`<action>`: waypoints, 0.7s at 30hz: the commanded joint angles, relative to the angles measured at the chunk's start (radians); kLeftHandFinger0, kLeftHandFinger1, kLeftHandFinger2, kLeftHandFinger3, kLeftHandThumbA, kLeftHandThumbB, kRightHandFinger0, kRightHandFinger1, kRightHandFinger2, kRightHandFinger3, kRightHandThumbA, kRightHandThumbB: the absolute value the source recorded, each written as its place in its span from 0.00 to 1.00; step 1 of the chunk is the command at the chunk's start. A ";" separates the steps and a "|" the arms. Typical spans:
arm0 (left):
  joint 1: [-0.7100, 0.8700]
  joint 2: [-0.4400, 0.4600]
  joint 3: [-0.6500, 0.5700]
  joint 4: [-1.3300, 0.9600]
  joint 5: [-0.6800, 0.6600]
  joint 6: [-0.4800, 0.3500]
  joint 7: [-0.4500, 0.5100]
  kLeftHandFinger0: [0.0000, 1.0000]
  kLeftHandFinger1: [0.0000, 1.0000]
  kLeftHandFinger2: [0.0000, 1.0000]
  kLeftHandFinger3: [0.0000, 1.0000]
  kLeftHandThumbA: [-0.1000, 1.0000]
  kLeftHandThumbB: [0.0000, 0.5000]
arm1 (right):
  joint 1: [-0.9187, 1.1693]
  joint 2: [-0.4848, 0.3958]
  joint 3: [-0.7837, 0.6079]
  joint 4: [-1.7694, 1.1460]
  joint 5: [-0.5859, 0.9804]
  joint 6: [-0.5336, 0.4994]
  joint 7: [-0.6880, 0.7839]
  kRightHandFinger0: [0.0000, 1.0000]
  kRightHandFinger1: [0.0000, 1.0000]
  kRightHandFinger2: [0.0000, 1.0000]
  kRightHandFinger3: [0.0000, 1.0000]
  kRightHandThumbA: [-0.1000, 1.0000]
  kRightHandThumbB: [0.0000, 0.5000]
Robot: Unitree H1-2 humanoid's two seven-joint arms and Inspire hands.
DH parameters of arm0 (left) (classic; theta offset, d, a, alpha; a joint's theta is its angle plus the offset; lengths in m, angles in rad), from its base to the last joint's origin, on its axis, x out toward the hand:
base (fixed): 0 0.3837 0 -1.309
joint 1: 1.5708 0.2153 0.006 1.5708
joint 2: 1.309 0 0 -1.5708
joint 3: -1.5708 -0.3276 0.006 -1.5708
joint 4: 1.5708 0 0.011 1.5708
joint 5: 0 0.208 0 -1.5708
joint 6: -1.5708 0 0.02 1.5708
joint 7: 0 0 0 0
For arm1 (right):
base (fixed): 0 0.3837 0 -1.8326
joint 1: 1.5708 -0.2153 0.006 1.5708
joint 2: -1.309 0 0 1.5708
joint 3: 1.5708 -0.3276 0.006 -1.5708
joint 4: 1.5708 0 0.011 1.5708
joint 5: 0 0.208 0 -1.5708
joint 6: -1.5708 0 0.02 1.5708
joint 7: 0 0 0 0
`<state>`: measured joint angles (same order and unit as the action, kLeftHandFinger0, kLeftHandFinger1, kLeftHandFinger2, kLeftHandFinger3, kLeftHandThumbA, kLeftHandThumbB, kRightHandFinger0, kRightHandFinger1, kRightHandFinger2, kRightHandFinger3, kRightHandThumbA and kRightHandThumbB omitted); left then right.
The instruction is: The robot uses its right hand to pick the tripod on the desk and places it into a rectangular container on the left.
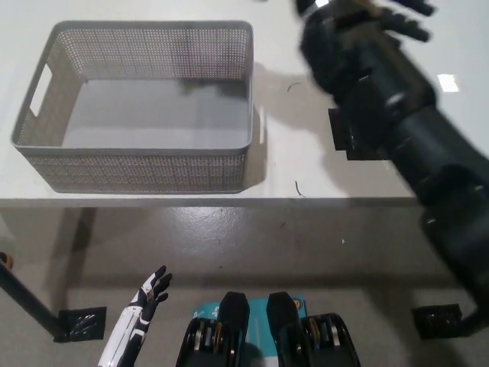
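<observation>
Two robot hands show to us: nearest, the white left robot hand [150, 294] rests low, holding nothing, fingers apart. Farther, on the tabletop [290, 164], the grey rectangular container [145, 164] stands unfilled. Farthest, the blurred black right robot hand [359, 30] hangs raised; we cannot tell its grip, nor see the tripod.

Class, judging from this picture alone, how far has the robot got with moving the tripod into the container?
Done: nothing shows inside the grey perforated rectangular basket. In hand: the black right hand is raised near the top edge, too blurred to tell whether it holds the tripod. The white left hand rests low, open. Left: placing the tripod.
</observation>
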<state>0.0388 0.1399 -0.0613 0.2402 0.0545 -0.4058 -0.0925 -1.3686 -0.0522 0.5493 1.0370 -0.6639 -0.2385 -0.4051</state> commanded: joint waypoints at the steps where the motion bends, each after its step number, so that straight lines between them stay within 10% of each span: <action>1: -0.008 0.007 -0.012 0.001 0.000 -0.049 -0.017 1.00 1.00 1.00 1.00 1.00 0.48 | -0.126 0.038 0.025 0.023 -0.071 -0.012 -0.082 0.00 0.05 0.65 0.60 0.00 0.43; 8: -0.009 0.008 -0.014 -0.011 0.001 -0.032 -0.015 1.00 1.00 1.00 1.00 1.00 0.51 | -0.147 0.132 0.086 0.196 -0.103 0.016 -0.103 0.00 0.15 0.72 0.66 0.00 0.43; 11: -0.003 0.003 -0.017 -0.019 0.003 -0.020 -0.012 1.00 1.00 1.00 1.00 1.00 0.52 | -0.135 0.155 0.095 0.254 -0.095 0.013 -0.114 0.00 0.01 0.47 0.53 0.02 0.53; 12: -0.004 0.005 -0.017 -0.020 0.003 -0.020 -0.013 1.00 1.00 1.00 1.00 1.00 0.52 | -0.135 0.156 0.095 0.262 -0.092 0.020 -0.102 0.13 0.19 0.55 0.61 0.37 0.53; 13: -0.007 0.005 -0.018 -0.018 0.004 -0.023 -0.012 1.00 1.00 1.00 1.00 1.00 0.54 | -0.140 0.152 0.088 0.267 -0.079 0.034 -0.039 0.42 0.60 0.92 0.99 0.73 0.73; 14: -0.009 0.005 -0.018 -0.016 0.004 -0.025 -0.012 1.00 1.00 1.00 1.00 1.00 0.55 | -0.147 0.151 0.070 0.270 -0.053 0.046 0.041 0.76 1.00 1.00 1.00 0.83 0.77; 16: -0.010 0.010 -0.020 -0.024 0.016 -0.018 -0.010 1.00 1.00 1.00 1.00 1.00 0.56 | -0.158 0.148 0.034 0.272 -0.010 0.063 0.144 1.00 1.00 1.00 1.00 0.88 0.86; 21: -0.016 0.016 -0.022 -0.033 0.019 0.003 -0.014 1.00 1.00 1.00 1.00 1.00 0.56 | -0.175 0.118 -0.003 0.275 0.011 0.072 0.236 1.00 1.00 1.00 1.00 1.00 0.97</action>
<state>0.0339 0.1403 -0.0772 0.2429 0.0605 -0.4037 -0.0924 -1.4282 0.0909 0.5805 1.3226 -0.7059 -0.1949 -0.2834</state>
